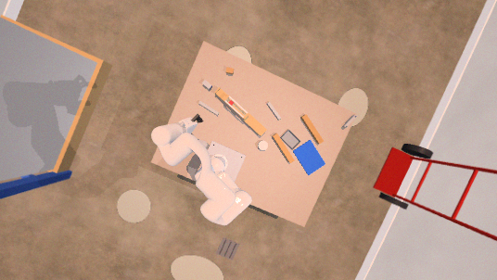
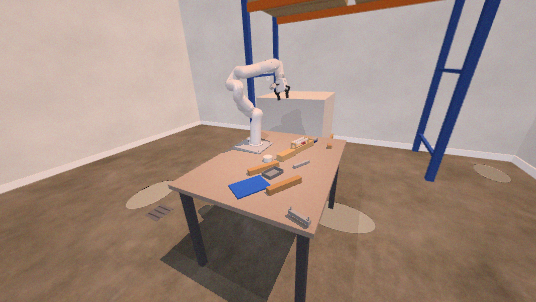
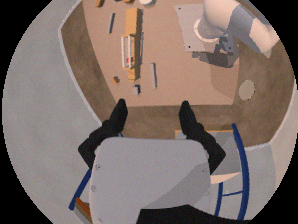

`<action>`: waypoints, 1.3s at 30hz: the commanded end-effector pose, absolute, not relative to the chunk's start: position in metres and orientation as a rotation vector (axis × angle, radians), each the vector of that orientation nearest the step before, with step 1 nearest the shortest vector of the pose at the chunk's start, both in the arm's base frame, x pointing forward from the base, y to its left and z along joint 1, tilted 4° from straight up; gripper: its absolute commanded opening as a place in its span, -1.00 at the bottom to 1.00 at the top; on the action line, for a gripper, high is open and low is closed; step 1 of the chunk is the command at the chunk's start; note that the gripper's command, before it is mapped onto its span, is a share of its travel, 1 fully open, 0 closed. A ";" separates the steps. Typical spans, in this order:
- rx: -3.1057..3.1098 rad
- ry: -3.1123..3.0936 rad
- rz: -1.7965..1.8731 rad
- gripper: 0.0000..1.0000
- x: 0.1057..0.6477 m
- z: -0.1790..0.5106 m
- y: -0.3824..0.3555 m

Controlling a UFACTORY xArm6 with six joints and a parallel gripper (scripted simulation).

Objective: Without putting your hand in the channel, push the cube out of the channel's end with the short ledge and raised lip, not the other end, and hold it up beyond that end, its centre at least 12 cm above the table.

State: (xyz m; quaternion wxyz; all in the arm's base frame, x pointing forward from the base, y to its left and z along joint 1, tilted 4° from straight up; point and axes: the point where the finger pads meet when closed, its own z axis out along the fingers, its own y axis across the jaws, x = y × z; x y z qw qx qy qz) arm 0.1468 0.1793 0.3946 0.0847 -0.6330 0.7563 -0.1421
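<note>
The long orange channel [image 1: 239, 111] lies slantwise on the table, with the small red cube [image 1: 231, 102] inside it near its upper-left part. The channel also shows in the exterior view [image 2: 296, 148] and in the wrist view [image 3: 132, 38], where the cube [image 3: 127, 63] is a red speck. My gripper [image 2: 281, 93] is open and empty, held high above the table's end by the white box, well apart from the channel. From above the gripper [image 1: 198, 120] sits left of the channel. The wrist view shows both fingers spread wide.
Grey sticks [image 1: 209, 108] [image 1: 273, 110] lie beside the channel. Orange bars [image 1: 312, 128] [image 1: 282, 147], a grey frame [image 1: 289, 138], a blue pad [image 1: 309, 157], a white puck [image 1: 262, 145], a small orange block [image 1: 229, 70] and a grey piece [image 1: 207, 84] are on the table. A white box [image 2: 295, 112] stands behind.
</note>
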 end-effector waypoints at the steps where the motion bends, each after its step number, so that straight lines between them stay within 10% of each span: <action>1: -1.886 2.254 -0.421 1.00 0.147 0.396 0.180; 17: -1.886 2.254 -0.421 1.00 0.147 0.396 0.180; 18: -1.887 2.254 -0.421 -1.00 0.147 0.395 0.180; 39: -2.157 2.190 -0.137 -1.00 0.247 0.214 0.256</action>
